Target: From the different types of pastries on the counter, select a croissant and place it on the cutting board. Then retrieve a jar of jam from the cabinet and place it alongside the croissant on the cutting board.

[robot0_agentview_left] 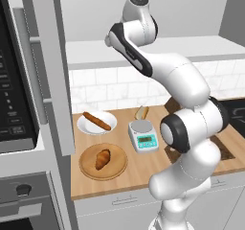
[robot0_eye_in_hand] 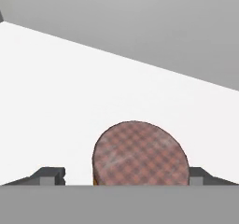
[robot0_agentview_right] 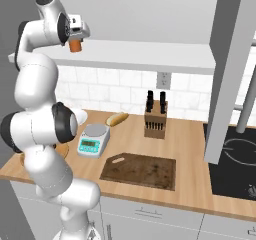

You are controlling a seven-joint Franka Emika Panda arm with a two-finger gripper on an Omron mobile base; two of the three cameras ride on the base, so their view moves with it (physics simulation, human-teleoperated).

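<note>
Jar of jam (robot0_eye_in_hand: 140,154) sits between the hand's (robot0_eye_in_hand: 125,175) spread fingers

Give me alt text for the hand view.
A jam jar's round checked red lid sits between the two dark fingers, seen from above. It stands on a white cabinet shelf, with a grey wall behind.

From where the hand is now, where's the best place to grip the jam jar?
Grip the jam jar across its round body just below the lid, coming down from above. It stands upright on the cabinet shelf, and the gripper already has a fingertip on each side, so the curved sides likely suit a squeeze.
</note>
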